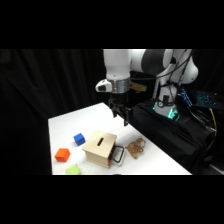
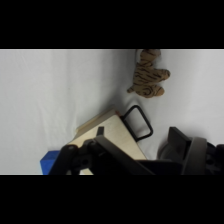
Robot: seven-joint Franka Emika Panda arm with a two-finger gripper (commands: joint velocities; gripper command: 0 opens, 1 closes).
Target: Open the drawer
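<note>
Wooden box (image 1: 101,148) sits mid-desk, its drawer (image 1: 114,154) seemingly shut, the wire handle (image 2: 138,123) untouched. Your end effector (image 1: 121,114) hovers above; its grip you cannot tell. The whole pull remains.

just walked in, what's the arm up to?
The gripper hangs above the white table, over the small wooden box, touching nothing. The drawer's black wire handle faces the striped plush toy, and the drawer looks shut. Blue, orange and green blocks sit beside the box.
</note>
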